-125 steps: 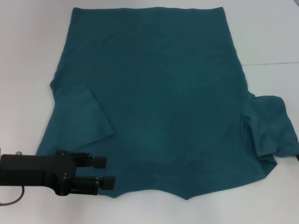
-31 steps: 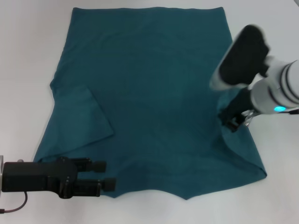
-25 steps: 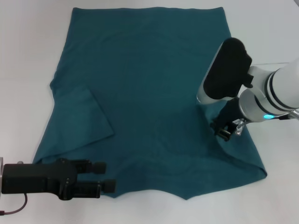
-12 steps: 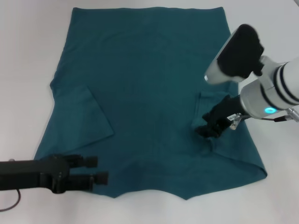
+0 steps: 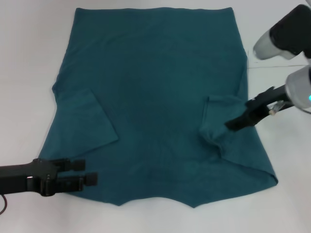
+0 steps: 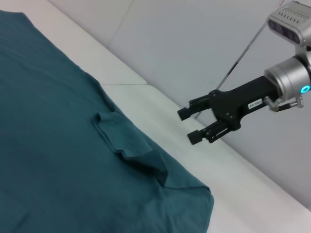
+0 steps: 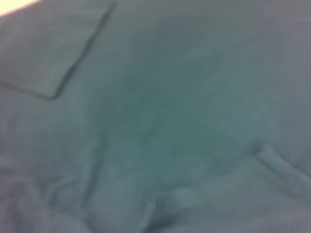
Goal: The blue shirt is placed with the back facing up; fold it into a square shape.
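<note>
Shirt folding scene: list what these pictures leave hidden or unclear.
- Shirt front: faces down, unseen in every view.
- Left gripper: head view shows its fingers standing open.
- Right wrist view: blurred cloth only; no fingers show.
- Right gripper: open, off the cloth.

Even, bright overhead light on the white table [image 5: 29,58], with only faint soft shadows. The right wrist view is heavily blurred, perhaps out of focus; other views are sharp.

Your head view looks steeply down on the shirt [image 5: 155,97]; both wrist views look closer at its folded right sleeve [image 6: 129,145].
</note>
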Tool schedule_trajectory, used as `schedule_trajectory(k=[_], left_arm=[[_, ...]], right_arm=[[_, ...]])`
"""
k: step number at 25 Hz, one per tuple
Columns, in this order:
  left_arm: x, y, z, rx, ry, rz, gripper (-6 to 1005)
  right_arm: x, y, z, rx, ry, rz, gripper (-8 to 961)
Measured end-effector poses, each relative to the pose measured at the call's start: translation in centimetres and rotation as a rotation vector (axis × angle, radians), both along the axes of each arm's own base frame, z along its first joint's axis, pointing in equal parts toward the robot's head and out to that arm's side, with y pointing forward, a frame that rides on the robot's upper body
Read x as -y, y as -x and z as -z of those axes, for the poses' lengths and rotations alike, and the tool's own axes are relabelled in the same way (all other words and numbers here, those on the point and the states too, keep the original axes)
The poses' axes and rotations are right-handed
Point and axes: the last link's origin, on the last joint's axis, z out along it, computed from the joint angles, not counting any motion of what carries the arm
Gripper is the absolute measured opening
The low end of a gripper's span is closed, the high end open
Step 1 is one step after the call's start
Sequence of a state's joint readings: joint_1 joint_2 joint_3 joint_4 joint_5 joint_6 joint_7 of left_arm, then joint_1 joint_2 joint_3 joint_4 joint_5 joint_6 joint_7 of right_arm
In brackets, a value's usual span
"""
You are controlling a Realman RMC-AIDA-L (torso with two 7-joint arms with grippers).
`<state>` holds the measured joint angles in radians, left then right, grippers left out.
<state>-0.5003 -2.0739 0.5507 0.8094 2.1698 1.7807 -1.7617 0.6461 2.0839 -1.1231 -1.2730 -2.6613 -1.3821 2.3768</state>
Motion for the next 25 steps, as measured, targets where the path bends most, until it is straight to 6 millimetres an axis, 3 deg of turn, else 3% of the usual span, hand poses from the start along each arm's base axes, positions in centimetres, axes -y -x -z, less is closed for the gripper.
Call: schedule_trajectory(k=[1, 5, 12, 17, 25], left_arm=[[0.0, 0.1, 0.0, -0.005, -0.002, -0.004, 797], [-0.1, 0.2, 0.3, -0.011, -0.006, -0.013, 797], [-0.1, 0.3, 0.3, -0.009, -0.007, -0.017, 798], [0.1, 0.6, 0.4, -0.011, -0.012, -0.030, 798], [0.4, 0.9, 0.5, -0.010, -0.012, -0.043, 797]], right_arm=[[-0.1, -0.2, -0.2, 0.014, -0.011, 0.009, 758], [-0.5, -0.8, 0.3, 0.053, -0.016, 0.039, 862], [-1.3, -1.7, 2.2, 0.083, 0.004, 0.070, 617], [-1.7, -1.7, 4.3, 0.098, 0.034, 0.065, 367], [-2.4, -0.8, 7.4, 0.110, 0.089, 0.045, 176]])
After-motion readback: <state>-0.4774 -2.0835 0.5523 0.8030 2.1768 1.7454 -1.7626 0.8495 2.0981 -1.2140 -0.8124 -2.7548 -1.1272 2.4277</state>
